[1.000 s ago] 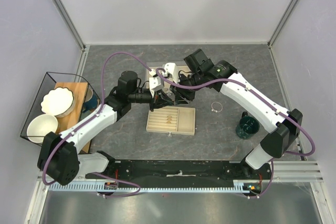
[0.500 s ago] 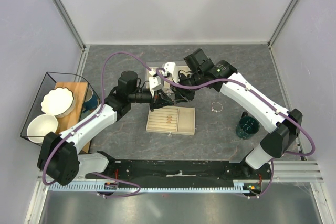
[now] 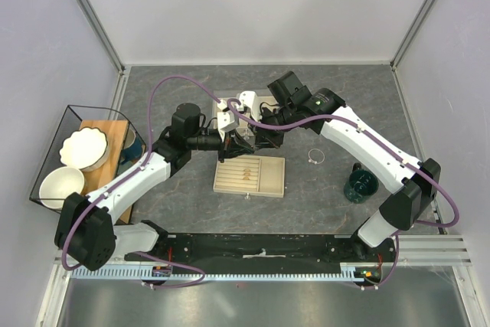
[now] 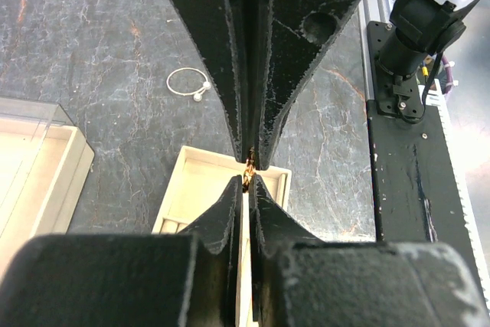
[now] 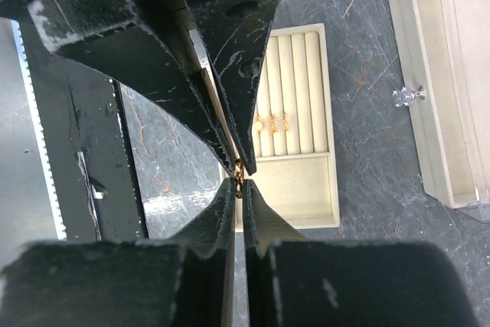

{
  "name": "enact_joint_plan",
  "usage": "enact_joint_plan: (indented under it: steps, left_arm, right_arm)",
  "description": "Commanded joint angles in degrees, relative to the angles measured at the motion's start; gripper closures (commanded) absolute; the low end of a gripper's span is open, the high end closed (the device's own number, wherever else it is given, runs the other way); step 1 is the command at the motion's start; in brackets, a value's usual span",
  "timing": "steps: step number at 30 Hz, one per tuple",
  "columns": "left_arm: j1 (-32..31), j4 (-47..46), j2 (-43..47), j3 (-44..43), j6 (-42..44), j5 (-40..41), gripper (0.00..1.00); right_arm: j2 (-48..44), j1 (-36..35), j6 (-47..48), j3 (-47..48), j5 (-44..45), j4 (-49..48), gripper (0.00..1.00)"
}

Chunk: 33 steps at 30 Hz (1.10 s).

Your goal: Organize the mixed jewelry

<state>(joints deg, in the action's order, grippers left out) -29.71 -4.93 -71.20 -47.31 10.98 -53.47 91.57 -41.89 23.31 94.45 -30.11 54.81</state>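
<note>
- The left hand is pinching a small gold piece at its very tips. Its jaws are all but shut, and it is hanging in the air over the beige tray.
- The right hand is meeting it tip to tip from the opposite side. Its jaws are standing at a thin slit on the same piece, so both hands appear to be gripping it at once, which looks like a pass from one hand to the other.
- Nearest the arm bases, a tiny clear knob is sticking out from the front of the tray.
- The dark green vessel is standing well off to the right and is playing no part here.
- Inside the tray, three gold rings are sitting in a row across the padded rolls, so that share of the sorting is looking done.
- The thin silver hoop is lying loose on the counter, well apart from the tray, between it and the vessel. It is probably the main item left.
- Farthest back, a second beige box with a clear lid is sitting behind the hands. The pictures are not showing any jewelry in it.
- Overall the job is looking past halfway, with three rings seated, one piece in the air and needing a slot, and the hoop not yet collected.
</note>
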Motion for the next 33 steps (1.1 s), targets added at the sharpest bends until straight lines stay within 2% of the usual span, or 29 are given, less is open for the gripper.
enact_joint_plan:
  steps: [1, 3, 6, 8, 12, 14, 16, 22, 24, 28, 33]
  left_arm:
    - [-0.1, -3.4, 1.5, -0.2, -1.9, -0.8, 0.98]
    - [-0.1, -3.9, 1.5, 0.0, -2.2, -0.8, 0.98]
    - [-0.1, -4.6, 1.7, 0.4, -2.6, -0.3, 0.98]
    - [0.0, -5.4, 2.0, 0.8, -3.4, 0.4, 0.89]
    - [0.8, -7.6, 3.1, 2.1, -5.1, 3.3, 0.58]
    - [2.7, -8.6, 3.9, 3.4, -5.9, 3.4, 0.36]
    - [6.0, -10.9, 4.6, 5.1, -7.0, 3.2, 0.27]
    - [15.3, -13.0, 5.7, 5.7, -10.3, 4.8, 0.27]
    - [16.7, -13.4, 5.8, 5.7, -10.5, 7.3, 0.27]
    - [20.6, -14.5, 6.2, 5.6, -17.4, 12.4, 0.27]
    - [23.6, -13.4, 8.9, 5.0, -20.6, 19.7, 0.25]
  right_arm:
    - [0.0, -0.4, -1.0, 1.0, -1.6, -1.3, 0.94]
    - [0.0, -0.4, -1.2, 1.2, -1.6, -1.5, 0.99]
    - [0.1, -0.4, -2.2, 1.3, -1.1, -2.0, 1.00]
    - [0.0, -0.4, -2.6, 1.2, -0.7, -2.1, 1.00]
    - [-0.7, -0.4, -2.8, 1.1, 2.2, -2.5, 1.00]
    - [-1.0, -0.4, -3.0, 0.9, 4.0, -2.8, 1.00]
    - [-1.7, -0.5, -3.0, -0.2, 5.8, -3.5, 1.00]
    - [-1.8, -0.4, -3.3, -1.7, 9.7, -5.0, 1.00]
    - [-1.0, -0.5, -3.0, -1.9, 10.2, -5.3, 1.00]
    - [1.8, -1.0, -2.7, -3.9, 12.0, -6.6, 1.00]
    - [6.0, -2.9, -2.0, -8.8, 16.0, -12.3, 1.00]
